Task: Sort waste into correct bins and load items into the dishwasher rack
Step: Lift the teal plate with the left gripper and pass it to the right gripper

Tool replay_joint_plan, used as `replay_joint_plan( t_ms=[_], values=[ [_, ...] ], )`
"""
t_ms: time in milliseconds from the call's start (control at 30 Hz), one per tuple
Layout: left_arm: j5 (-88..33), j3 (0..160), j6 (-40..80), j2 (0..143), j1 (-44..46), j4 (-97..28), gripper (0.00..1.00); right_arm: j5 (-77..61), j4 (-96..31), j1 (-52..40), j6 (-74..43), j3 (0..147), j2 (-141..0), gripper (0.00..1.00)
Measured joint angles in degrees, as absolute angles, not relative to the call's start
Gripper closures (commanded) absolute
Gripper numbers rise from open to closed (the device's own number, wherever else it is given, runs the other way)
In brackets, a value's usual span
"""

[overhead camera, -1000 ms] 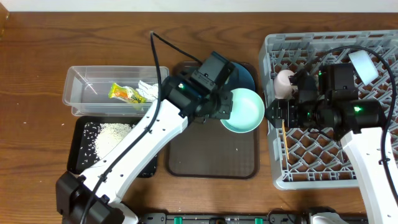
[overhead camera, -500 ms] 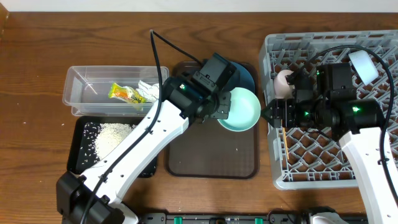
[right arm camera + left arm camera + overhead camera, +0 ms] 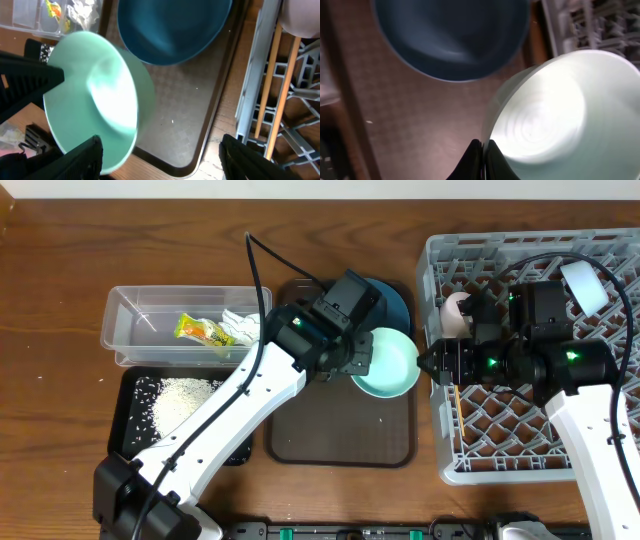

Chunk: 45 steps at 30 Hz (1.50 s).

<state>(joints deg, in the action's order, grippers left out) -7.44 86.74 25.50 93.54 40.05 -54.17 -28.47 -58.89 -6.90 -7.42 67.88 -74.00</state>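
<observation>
Overhead straight down over whole table [image 3: 60, 430] — wrist views close, both sharing mint-green bowl [image 3: 555, 110] and blue plate [image 3: 455, 35].

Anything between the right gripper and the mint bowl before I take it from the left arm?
Nothing visible. The left gripper pinches the mint-green bowl by its rim over the brown tray. The right gripper, open, sits close up to the bowl's right rim with only air between. The blue plate lies farther back, out of the path.
</observation>
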Motion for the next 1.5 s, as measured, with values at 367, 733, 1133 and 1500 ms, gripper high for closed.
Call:
replay_joint_plan(
  t_ms=[367,733,1133,1500],
  values=[
    [-10.7,86.7,25.5,93.5,43.3,-54.0,0.94,-28.0,-56.2,-9.0,-7.3,67.9,-77.2,0.61],
    [-10.1,86.7,25.5,93.5,43.3,-53.3,0.94,-26.2,-56.6,-9.3,-7.7,67.9,-77.4,0.74],
    [-10.0,86.7,25.5,93.5,43.4,-51.0,0.93,-23.4,-59.0,-9.6,-7.2,67.9,-77.4,0.99],
    [-6.5,86.7,25.6,93.5,43.4,-49.5,0.73,-21.9,-57.4,-10.0,-7.2,67.9,-77.7,0.99]
  ],
)
